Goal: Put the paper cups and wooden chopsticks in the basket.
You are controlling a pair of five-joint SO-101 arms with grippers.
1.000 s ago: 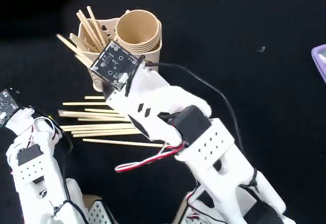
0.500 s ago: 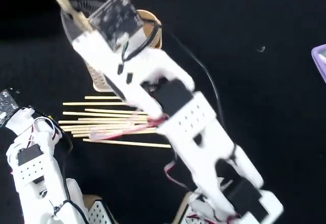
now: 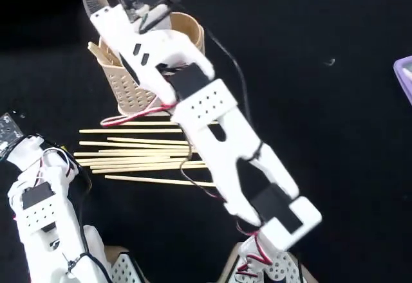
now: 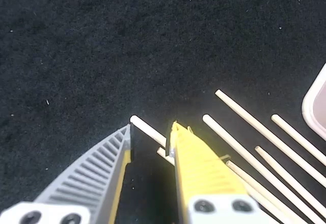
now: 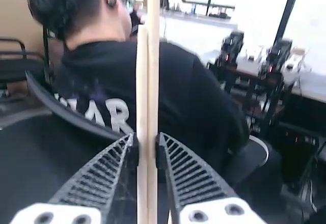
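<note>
A cream perforated basket (image 3: pixel 129 87) stands at the back left of the black table and holds stacked paper cups (image 3: pixel 190 32) and several wooden chopsticks (image 3: pixel 100 53). My right gripper (image 3: pixel 96 0) hangs high above the basket's far left side, shut on two chopsticks (image 5: pixel 147 81) that stand upright between its fingers (image 5: pixel 146 137). Several loose chopsticks (image 3: pixel 132 154) lie in a row on the table in front of the basket. My left gripper (image 4: pixel 150 127) is open low over the ends of these chopsticks (image 4: pixel 145 128), one end lying between its fingers.
The left arm (image 3: pixel 38 199) stands at the front left and the right arm (image 3: pixel 219 141) stretches diagonally across the middle. A purple object (image 3: pixel 404 77) sits at the table's right edge. A pale rounded edge (image 4: pixel 316 107) lies beside the loose chopsticks.
The right arm has risen from over the front rim of the basket to high above it, carrying two chopsticks. The left arm has stayed still.
</note>
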